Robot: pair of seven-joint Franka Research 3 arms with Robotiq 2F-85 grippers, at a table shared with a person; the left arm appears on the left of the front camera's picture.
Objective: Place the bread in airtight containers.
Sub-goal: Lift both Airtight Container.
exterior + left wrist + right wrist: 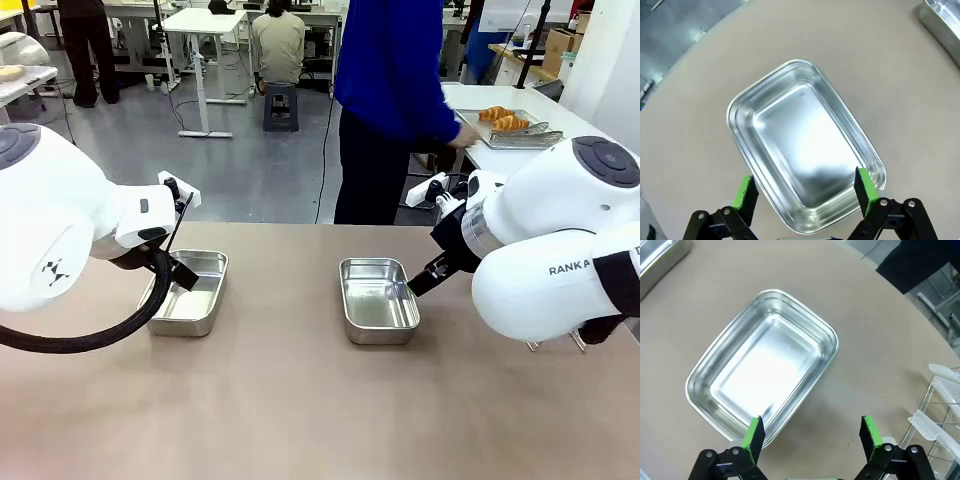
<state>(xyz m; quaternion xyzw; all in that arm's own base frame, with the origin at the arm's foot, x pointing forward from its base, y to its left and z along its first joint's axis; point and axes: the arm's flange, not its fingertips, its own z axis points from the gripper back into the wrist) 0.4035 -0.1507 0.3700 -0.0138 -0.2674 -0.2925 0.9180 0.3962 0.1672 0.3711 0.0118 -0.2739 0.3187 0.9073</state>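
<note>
Hovering over the left steel tub [740, 107], the left gripper [805, 187] holds its green pads [745, 192] wide apart and empty. The right gripper [812, 432], likewise spread on nothing, hangs over the edge of the right steel tub [830, 335]; both tubs stand lidless and bare on the brown table [300, 420]. Two croissants [503, 118] lie on a metal tray [535, 140] on the far white table, a person's hand [462, 140] at its edge.

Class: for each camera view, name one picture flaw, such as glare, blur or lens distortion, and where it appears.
Front view: the person's hand is smeared by motion blur. Left wrist view: glare whitens the floor of the left tub, and the table looks bowed by wide-angle distortion. Right wrist view: glare washes out the floor of the right tub.
</note>
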